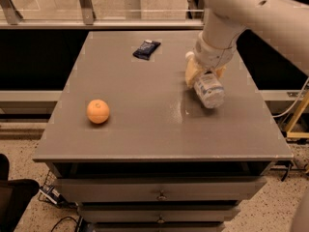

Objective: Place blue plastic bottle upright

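The blue plastic bottle [210, 92] is clear with a white label. It lies tilted at the right side of the grey table [145, 129], its lower end pointing toward the front right. My gripper [205, 74] comes down from the white arm at the upper right. Its yellowish fingers [191, 72] close around the bottle's middle. The bottle's cap shows just past the gripper. I cannot tell whether the bottle's lower end touches the tabletop.
An orange [98, 111] sits at the front left of the table. A small dark blue snack packet [146, 49] lies at the back centre. Drawers run under the table's front edge. A railing stands behind the table.
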Controlling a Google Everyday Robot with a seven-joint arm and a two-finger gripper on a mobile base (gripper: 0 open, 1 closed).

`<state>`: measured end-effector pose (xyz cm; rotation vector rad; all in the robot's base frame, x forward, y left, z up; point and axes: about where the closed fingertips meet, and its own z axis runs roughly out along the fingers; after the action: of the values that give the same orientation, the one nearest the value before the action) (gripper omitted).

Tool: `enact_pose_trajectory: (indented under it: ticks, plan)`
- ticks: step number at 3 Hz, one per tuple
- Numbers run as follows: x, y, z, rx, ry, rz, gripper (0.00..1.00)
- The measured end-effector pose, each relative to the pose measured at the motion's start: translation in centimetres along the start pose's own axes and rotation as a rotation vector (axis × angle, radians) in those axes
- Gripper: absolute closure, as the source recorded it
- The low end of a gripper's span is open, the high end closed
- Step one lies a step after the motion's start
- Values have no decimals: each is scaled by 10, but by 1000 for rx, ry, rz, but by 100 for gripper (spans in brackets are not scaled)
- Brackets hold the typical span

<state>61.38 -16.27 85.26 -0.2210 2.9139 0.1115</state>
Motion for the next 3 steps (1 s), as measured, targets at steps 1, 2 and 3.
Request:
enact_pose_trajectory:
  ticks: [1,2,3]
  plan:
    - [-23,-12,-64,-119,-187,-77,100]
    - [-37,-19,-114,-231,-339,-172,100]
    - [-33,-22,-144,-376,-500,-246,100]
